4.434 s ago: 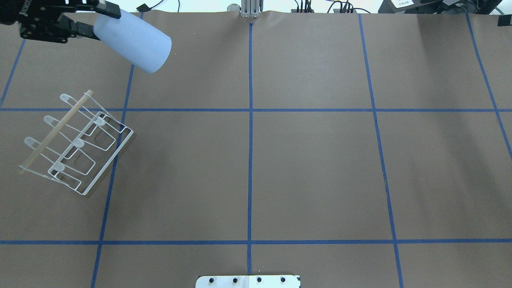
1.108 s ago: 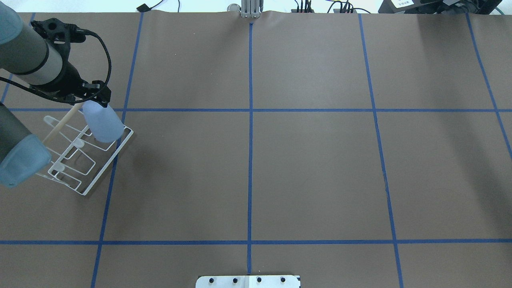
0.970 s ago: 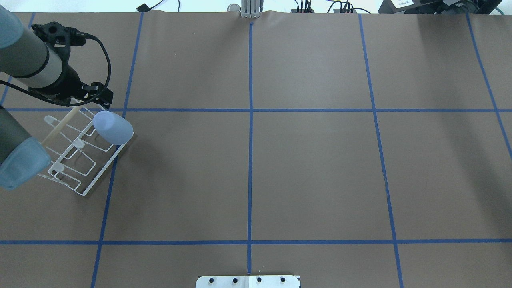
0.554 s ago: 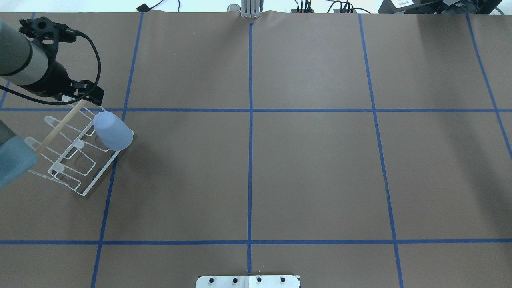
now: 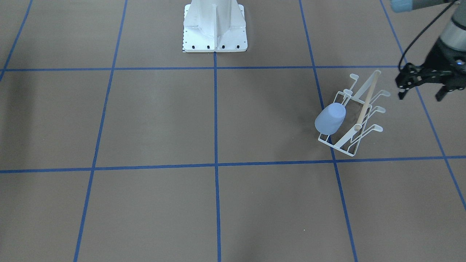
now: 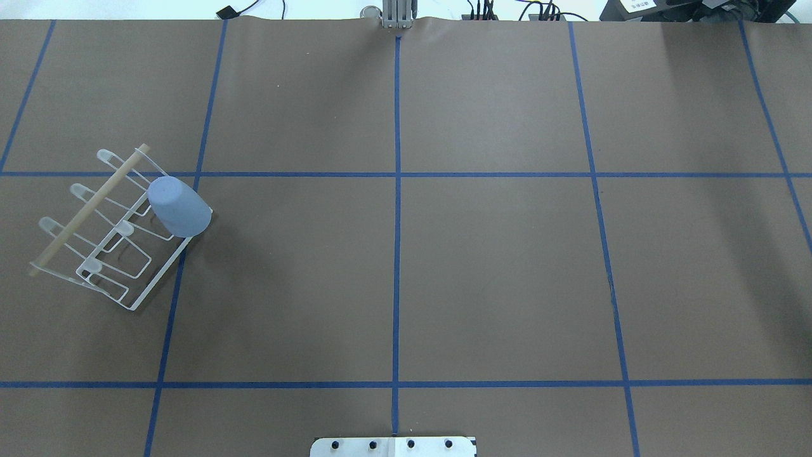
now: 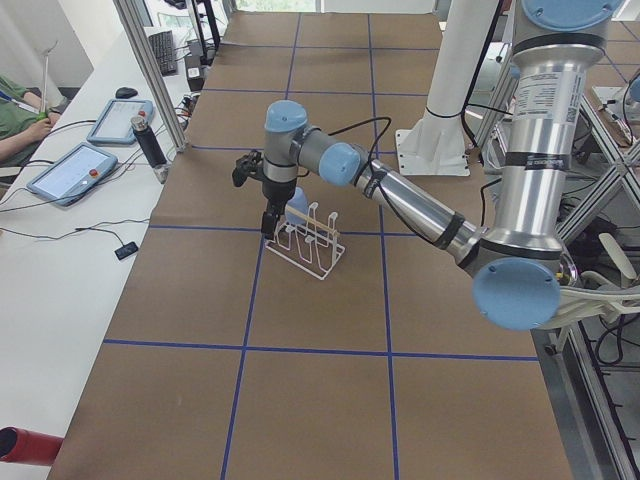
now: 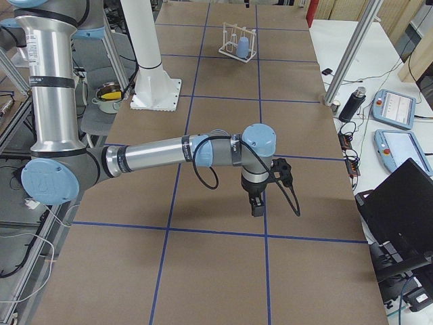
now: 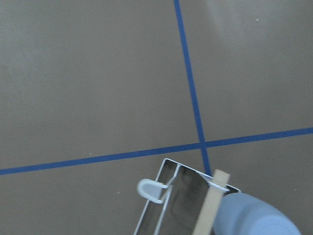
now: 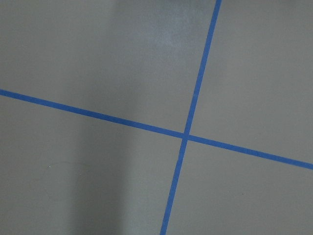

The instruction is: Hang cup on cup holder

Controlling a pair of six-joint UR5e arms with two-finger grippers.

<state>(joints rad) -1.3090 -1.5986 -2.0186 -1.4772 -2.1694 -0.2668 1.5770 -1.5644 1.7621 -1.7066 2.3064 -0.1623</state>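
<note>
The pale blue cup hangs mouth-down and tilted on an end prong of the white wire cup holder, at its corner nearest the table's middle. It also shows in the front view on the cup holder, and at the bottom of the left wrist view beside the wooden rod. My left gripper is open and empty, raised and apart from the rack on its outer side. My right gripper points down over bare table far from the rack; I cannot tell if it is open.
The white bolted pedestal stands at the robot's side of the table. Blue tape lines cross the brown cover. Tablets and a dark bottle lie on the operators' bench beyond the table edge.
My left gripper let go of the cup on the rack's end prong and drew back out of the overhead view. The cup stays on the prong.
</note>
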